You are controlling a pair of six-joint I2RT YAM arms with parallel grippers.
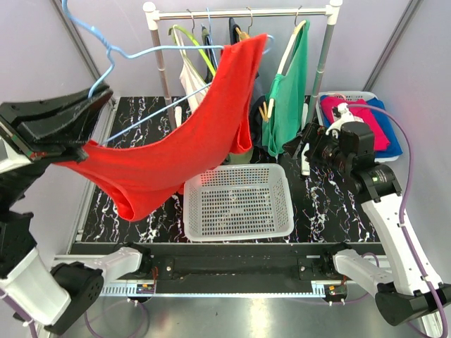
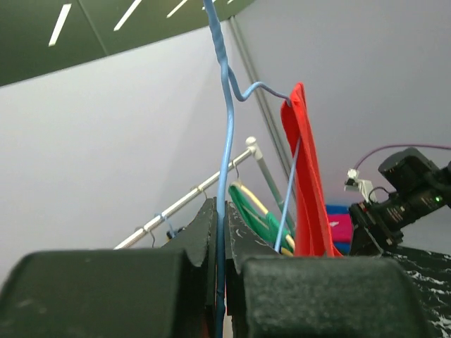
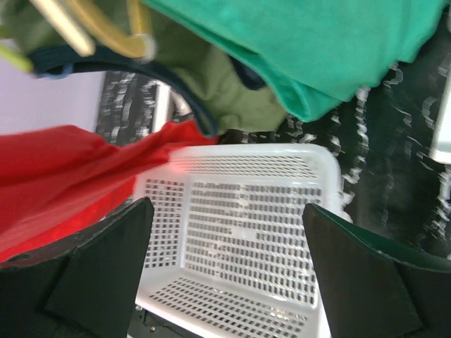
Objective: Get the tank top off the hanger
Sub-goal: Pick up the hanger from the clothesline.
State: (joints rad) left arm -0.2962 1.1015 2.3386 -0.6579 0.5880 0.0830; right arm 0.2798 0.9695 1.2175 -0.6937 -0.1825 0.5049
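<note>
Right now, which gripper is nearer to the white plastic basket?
Right. The right gripper, jaws open, faces the white plastic basket from its right; the left gripper is raised far left, clamping the blue wire hanger.

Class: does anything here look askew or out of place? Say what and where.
The blue hanger, pinched in the left gripper, sits tilted off the rail; the red tank top hangs lopsided from its far end.
</note>
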